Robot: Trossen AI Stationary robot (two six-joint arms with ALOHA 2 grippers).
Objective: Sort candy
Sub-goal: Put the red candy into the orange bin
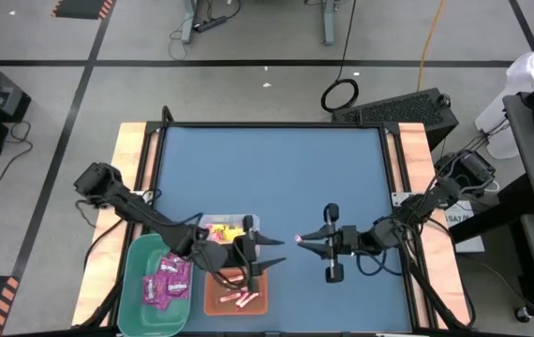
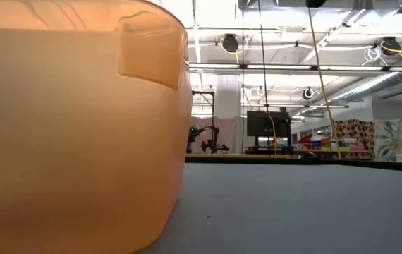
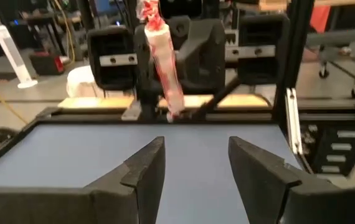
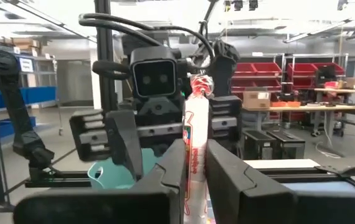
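A: Workshop floor, grey, taped lines; blue-topped bench [image 1: 276, 187] with wooden side rails. Three bins at the near edge: green bin [image 1: 136, 271] holding magenta packets [image 1: 167, 281], clear bin [image 1: 251, 223] with yellow packets [image 1: 222, 231], orange bin [image 1: 213, 301] with pink-and-white sticks [image 1: 244, 300].

B: Arms?

A: Both high over the bench, facing each other. Right claw [image 1: 302, 241] is pinching one stick [image 4: 195, 155], which stands upright between its pressed-together fingers. Left claw [image 1: 276, 251] is spread and holds nothing, just past the orange bin, near the stick's tip.

B: Step in hand?

A: Looks like a hand-over, right to left, stick bound for the orange bin. My reading only. Next move calls for the left claw to line up on the free end of the stick and close before the right lets go; a skewed grip could drop it on the bench.

B: Views differ?

A: Overhead gives the bins' contents but shows the stick as a pink dot. Right wrist view shows the pinch plainly. Left wrist view shows its own fingers [image 3: 143, 171] apart, with the stick ahead. Low view is mostly the orange bin's wall; no claw in it.
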